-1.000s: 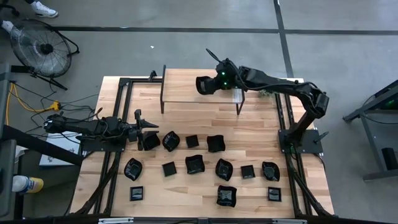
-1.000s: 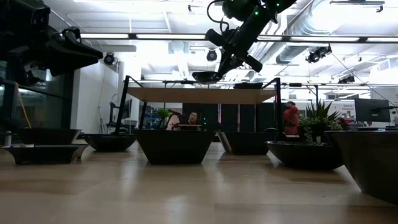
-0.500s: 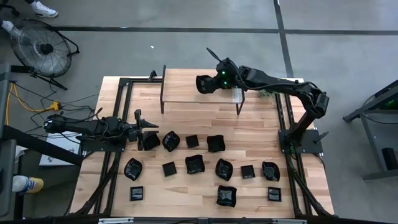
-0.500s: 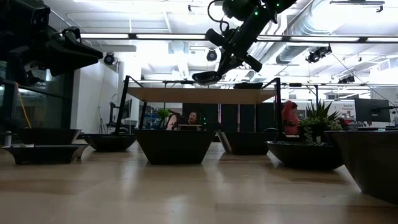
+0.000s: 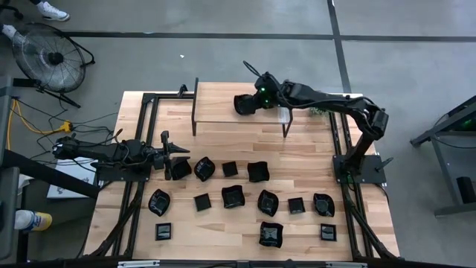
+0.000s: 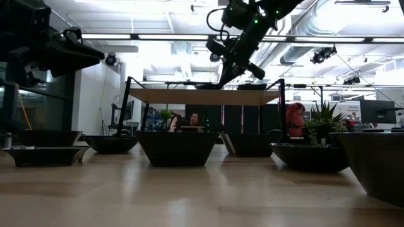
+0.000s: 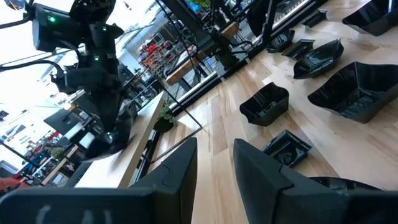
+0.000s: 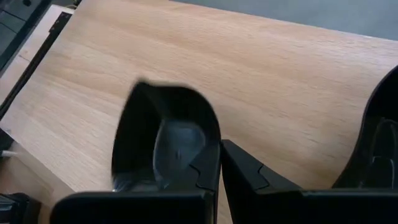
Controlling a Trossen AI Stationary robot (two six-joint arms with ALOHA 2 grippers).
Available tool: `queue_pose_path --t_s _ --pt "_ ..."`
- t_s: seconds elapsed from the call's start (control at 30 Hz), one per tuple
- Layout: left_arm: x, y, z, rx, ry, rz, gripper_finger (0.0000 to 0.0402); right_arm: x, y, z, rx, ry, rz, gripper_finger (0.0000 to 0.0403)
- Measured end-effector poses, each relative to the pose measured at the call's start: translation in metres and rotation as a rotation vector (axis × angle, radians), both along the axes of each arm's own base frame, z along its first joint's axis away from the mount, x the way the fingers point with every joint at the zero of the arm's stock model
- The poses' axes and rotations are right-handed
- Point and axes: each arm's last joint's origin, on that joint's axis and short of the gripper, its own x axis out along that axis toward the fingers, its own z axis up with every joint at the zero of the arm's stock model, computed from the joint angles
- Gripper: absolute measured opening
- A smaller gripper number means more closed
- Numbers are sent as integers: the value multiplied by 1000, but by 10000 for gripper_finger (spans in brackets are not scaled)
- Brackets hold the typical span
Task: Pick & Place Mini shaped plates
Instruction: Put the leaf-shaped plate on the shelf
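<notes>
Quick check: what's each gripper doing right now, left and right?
Left gripper: open, holding nothing, hovering above a mini plate at the table's left.
Right gripper: shut on a black mini plate, over the raised wooden shelf.

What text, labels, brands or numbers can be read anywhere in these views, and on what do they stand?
None can be read.
Mini shaped plates: glossy black, no marking visible.
Raised wooden shelf: bare wood, no label.
Arms and each tool: only green lights show, no lettering legible.
Room behind the table in the low view: shelves and screens too small and blurred to read.
</notes>
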Motion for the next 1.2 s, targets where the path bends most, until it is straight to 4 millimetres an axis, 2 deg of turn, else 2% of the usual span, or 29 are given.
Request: queue_pose_path --t_s 0.4,0.6,0.73,0.87,1.0,1.2 --pt "0 0 0 0 0 0 101 0 -1 0 -27 11 8 20" --pt "0 0 0 0 0 0 101 1 -1 5 -49 11 27 53" --pt "0 0 0 0 0 0 101 3 -1 19 -97 8 87 82" --pt "0 0 0 0 0 0 101 1 2 41 -153 -9 223 98" --pt "0 0 0 0 1 0 101 4 15 51 -140 3 424 97" --pt "0 0 0 0 0 0 101 9 55 39 -119 125 761 64"
